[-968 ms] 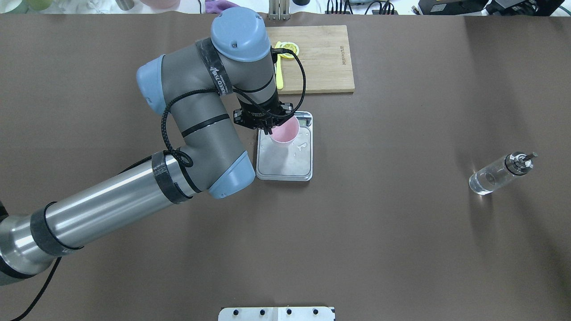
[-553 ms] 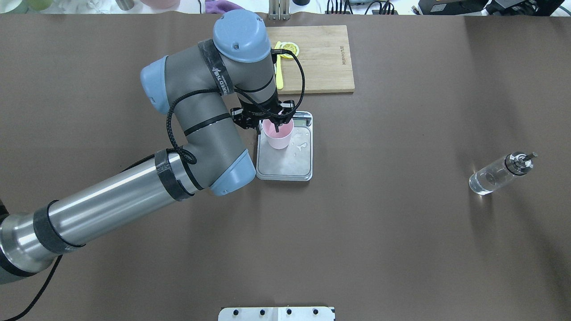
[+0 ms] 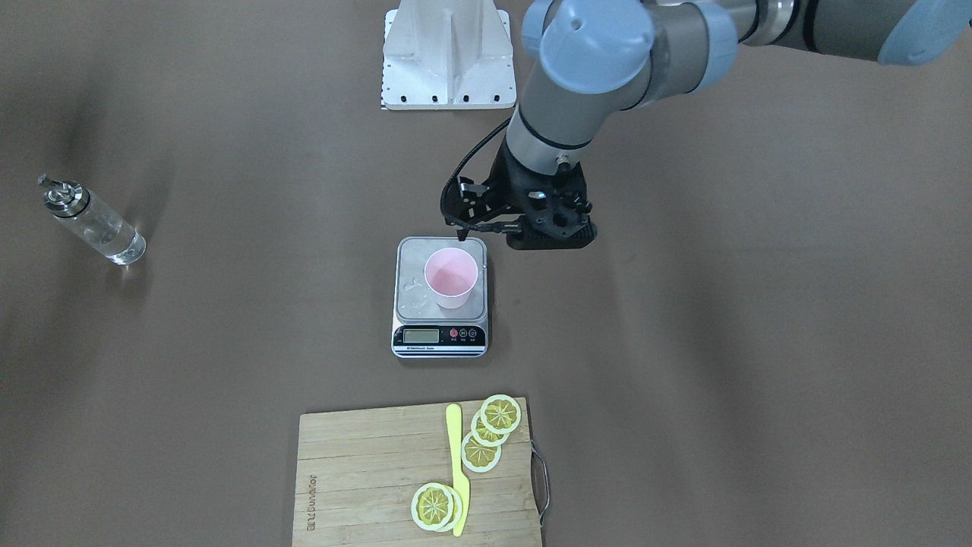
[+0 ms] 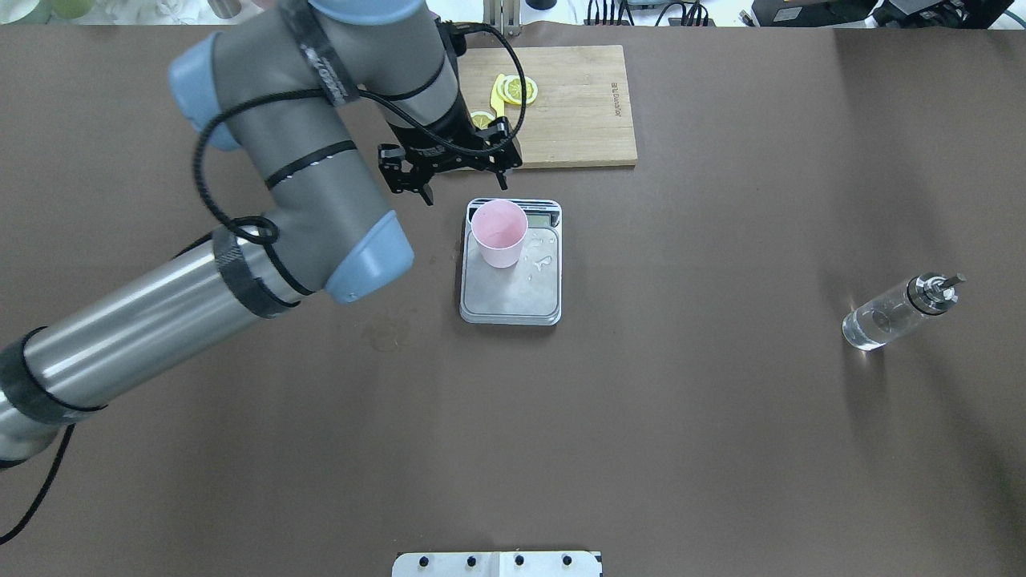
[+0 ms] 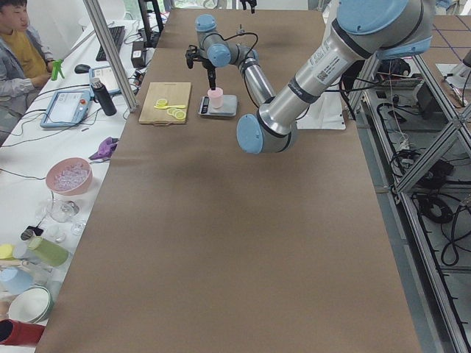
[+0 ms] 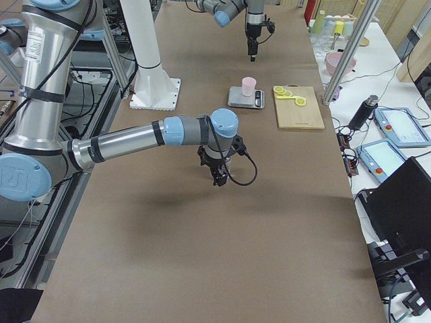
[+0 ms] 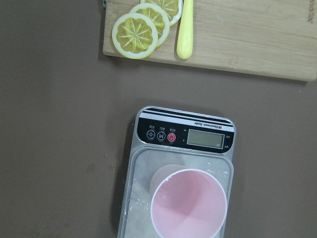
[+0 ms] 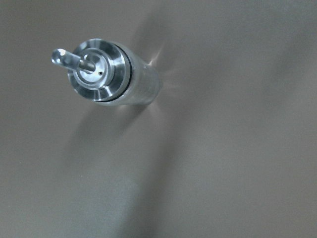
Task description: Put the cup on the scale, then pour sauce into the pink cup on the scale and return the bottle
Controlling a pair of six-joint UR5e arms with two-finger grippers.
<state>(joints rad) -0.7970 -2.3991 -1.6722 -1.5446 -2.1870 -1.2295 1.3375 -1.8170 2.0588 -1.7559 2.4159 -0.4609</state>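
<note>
The pale pink cup (image 4: pixel 498 232) stands upright on the far left part of the silver scale (image 4: pixel 521 296). It also shows in the front view (image 3: pixel 451 278) and the left wrist view (image 7: pixel 189 203). My left gripper (image 4: pixel 465 188) is open and empty, raised above the table just left of and beyond the scale. The glass bottle (image 4: pixel 890 316) with its metal spout stands upright far to the right, holding clear liquid. It shows from above in the right wrist view (image 8: pixel 116 74). My right gripper (image 6: pixel 219 178) shows in the right side view and at the top edge of the left side view; I cannot tell if it is open or shut.
A wooden cutting board (image 4: pixel 573 104) with lemon slices (image 4: pixel 517 90) and a yellow knife (image 3: pixel 456 463) lies just beyond the scale. Small drops (image 4: pixel 543 262) lie on the scale platform. A white mount plate (image 4: pixel 497 563) sits at the near edge. A person (image 5: pixel 15 44) sits beside the table.
My left gripper set the cup upright on the scale, let go of it, then rose and moved left and away. The cup stays on the scale. The bottle has not moved.
</note>
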